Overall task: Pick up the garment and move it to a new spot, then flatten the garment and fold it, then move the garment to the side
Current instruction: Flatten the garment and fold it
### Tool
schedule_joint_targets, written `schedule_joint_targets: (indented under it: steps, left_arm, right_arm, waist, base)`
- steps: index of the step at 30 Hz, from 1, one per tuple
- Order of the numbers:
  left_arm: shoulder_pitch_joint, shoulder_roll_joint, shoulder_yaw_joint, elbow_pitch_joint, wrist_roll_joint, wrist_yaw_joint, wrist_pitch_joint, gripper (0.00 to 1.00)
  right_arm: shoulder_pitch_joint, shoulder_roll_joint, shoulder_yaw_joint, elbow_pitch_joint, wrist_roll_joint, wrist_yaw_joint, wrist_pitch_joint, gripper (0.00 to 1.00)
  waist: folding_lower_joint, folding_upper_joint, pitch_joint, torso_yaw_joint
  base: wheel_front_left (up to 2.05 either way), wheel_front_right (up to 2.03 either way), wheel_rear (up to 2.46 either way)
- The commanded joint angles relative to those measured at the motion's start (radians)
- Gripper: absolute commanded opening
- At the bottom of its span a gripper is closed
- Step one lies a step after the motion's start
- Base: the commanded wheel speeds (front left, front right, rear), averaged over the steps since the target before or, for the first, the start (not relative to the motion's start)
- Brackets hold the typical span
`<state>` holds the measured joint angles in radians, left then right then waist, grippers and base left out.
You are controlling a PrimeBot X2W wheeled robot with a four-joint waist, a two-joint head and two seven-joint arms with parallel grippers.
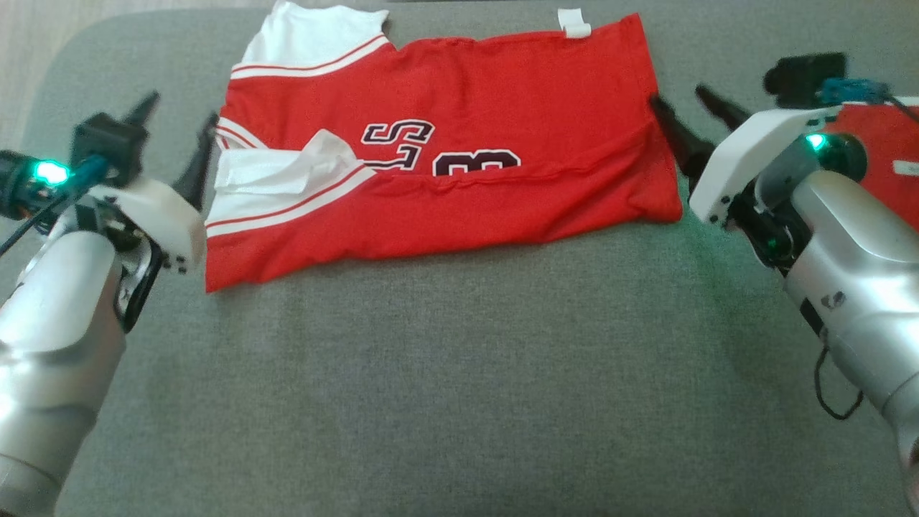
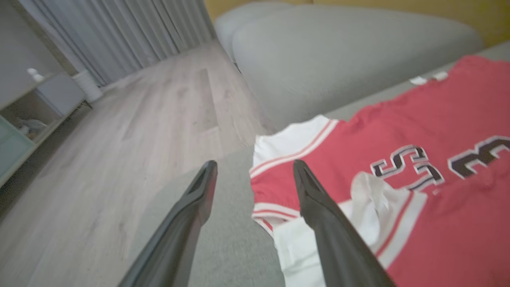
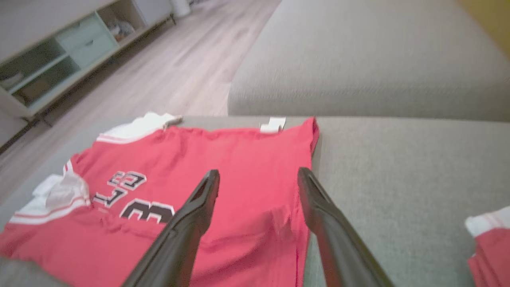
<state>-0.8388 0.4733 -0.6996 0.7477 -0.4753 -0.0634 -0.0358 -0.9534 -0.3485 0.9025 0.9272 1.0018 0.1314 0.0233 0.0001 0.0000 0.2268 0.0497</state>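
One folded red-and-white garment [image 1: 502, 108]

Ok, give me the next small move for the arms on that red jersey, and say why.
Probably lower both grippers to pinch the short ends of the red-and-white fabric jersey for another fold. The left gripper and right gripper flank it, jaws apart and empty; it lies folded lengthwise on the grey upholstered cushion, one white sleeve rumpled.

You see the folded red jersey with white sleeves and dark lettering [image 1: 502, 143] lying flat on the grey fabric cushion [image 1: 459, 373]; your left gripper [image 1: 181, 108] sits just beside its sleeve end, fingers spread; your right gripper [image 1: 677, 95] sits at the hem end, fingers likewise spread.
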Motion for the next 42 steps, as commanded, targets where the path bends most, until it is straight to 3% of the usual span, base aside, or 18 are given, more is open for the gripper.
schedule_joint_targets:
  steps: [1, 4, 8, 12, 16, 21, 25, 30, 35, 39, 42]
  left_arm:
    - [-0.062, 0.032, 0.068, -0.008, -0.001, 0.032, -0.052, 1.0]
    - [-0.041, -0.013, 0.144, -0.024, -0.042, 0.108, -0.193, 1.0]
    - [0.046, -0.042, 0.24, -0.136, -0.069, 0.177, -0.224, 1.0]
    - [0.217, -0.06, 0.344, -0.347, -0.022, 0.239, -0.226, 1.0]
    - [0.409, -0.096, 0.415, -0.502, 0.034, 0.274, -0.226, 1.0]
    - [0.604, -0.161, 0.474, -0.603, 0.076, 0.278, -0.226, 1.0]
    - [0.699, -0.201, 0.513, -0.617, 0.111, 0.266, -0.226, 1.0]
    - [0.741, -0.244, 0.552, -0.605, 0.134, 0.229, -0.226, 1.0]
    - [0.714, -0.249, 0.571, -0.548, 0.161, 0.194, -0.226, 1.0]
    - [0.678, -0.239, 0.562, -0.46, 0.17, 0.181, -0.22, 1.0]
    - [0.627, -0.23, 0.568, -0.363, 0.175, 0.196, -0.194, 1.0]
  right_arm:
    - [-0.023, 0.009, -0.015, -0.011, -0.005, -0.001, -0.056, 1.0]
    - [-0.003, 0.032, -0.059, 0.0, -0.009, -0.001, -0.226, 1.0]
    - [0.047, 0.063, -0.133, -0.007, -0.041, -0.001, -0.283, 1.0]
    - [0.157, 0.085, -0.342, -0.127, -0.197, -0.001, -0.285, 1.0]
    - [0.356, 0.165, -0.549, -0.271, -0.393, -0.001, -0.285, 1.0]
    - [0.578, 0.268, -0.716, -0.424, -0.576, -0.001, -0.285, 1.0]
    - [0.7, 0.295, -0.763, -0.511, -0.63, -0.001, -0.285, 1.0]
    - [0.766, 0.298, -0.742, -0.575, -0.585, -0.001, -0.285, 1.0]
    - [0.763, 0.298, -0.719, -0.61, -0.592, -0.001, -0.285, 1.0]
    - [0.757, 0.298, -0.715, -0.626, -0.599, -0.001, -0.285, 1.0]
    - [0.754, 0.298, -0.713, -0.638, -0.599, -0.001, -0.285, 1.0]
  waist:
    - [-0.0001, 0.0, -0.01, 0.004]
    - [-0.0001, 0.0, -0.045, 0.018]
    - [-0.0001, 0.0, -0.086, 0.026]
    - [-0.0001, 0.0, -0.114, 0.026]
    - [-0.0001, 0.0, -0.138, 0.02]
    - [-0.0001, 0.0, -0.155, 0.007]
    - [-0.0001, 0.0, -0.162, -0.005]
    - [-0.0001, 0.0, -0.161, -0.015]
    - [-0.0001, 0.0, -0.134, -0.025]
    - [-0.0001, 0.0, -0.108, -0.03]
    - [-0.0001, 0.0, -0.076, -0.034]
  base:
    - [0.0, 0.0, 0.0]
    - [0.0, 0.0, 0.0]
    - [0.0, 0.0, 0.0]
    - [0.0, 0.0, 0.0]
    - [0.0, 0.0, 0.0]
    - [0.0, 0.0, 0.0]
    - [0.0, 0.0, 0.0]
    - [0.0, 0.0, 0.0]
    - [0.0, 0.0, 0.0]
    - [0.0, 0.0, 0.0]
    - [0.0, 0.0, 0.0]
